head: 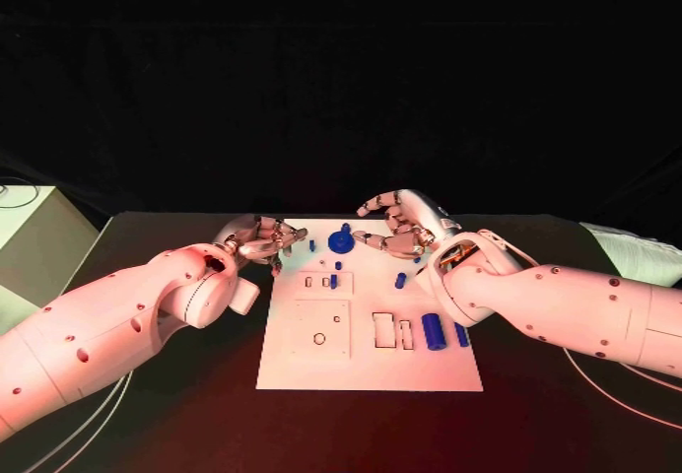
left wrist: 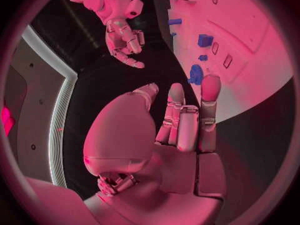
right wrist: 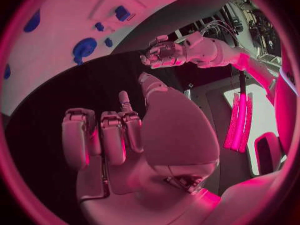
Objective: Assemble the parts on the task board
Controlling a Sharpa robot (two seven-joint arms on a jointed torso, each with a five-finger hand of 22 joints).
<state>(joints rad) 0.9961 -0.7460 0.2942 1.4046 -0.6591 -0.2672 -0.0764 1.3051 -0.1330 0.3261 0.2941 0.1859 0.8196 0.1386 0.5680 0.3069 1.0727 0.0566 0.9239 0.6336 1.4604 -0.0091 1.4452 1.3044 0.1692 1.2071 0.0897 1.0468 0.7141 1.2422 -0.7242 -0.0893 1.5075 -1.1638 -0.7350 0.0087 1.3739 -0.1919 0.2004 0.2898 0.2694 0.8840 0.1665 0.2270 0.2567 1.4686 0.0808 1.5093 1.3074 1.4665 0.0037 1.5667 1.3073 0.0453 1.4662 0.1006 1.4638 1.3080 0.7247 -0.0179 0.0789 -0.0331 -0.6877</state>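
The white task board (head: 367,340) lies in the middle of the black table. At its far end stands a round blue part (head: 341,239), with small blue parts (head: 333,282) just nearer. A larger blue cylinder (head: 432,331) lies by the board's right edge. My left hand (head: 259,239) hovers at the board's far left corner, fingers stretched out and holding nothing (left wrist: 181,120). My right hand (head: 401,225) hangs over the far right corner, fingers bent and apart, also with nothing in it (right wrist: 119,135). The round blue part (left wrist: 195,75) sits just beyond the left fingertips.
A pale box (head: 35,241) stands off the table's left side and a white object (head: 633,251) at its right. Cables (head: 597,379) trail under my right arm. The board has rectangular recesses (head: 321,328) in its near half.
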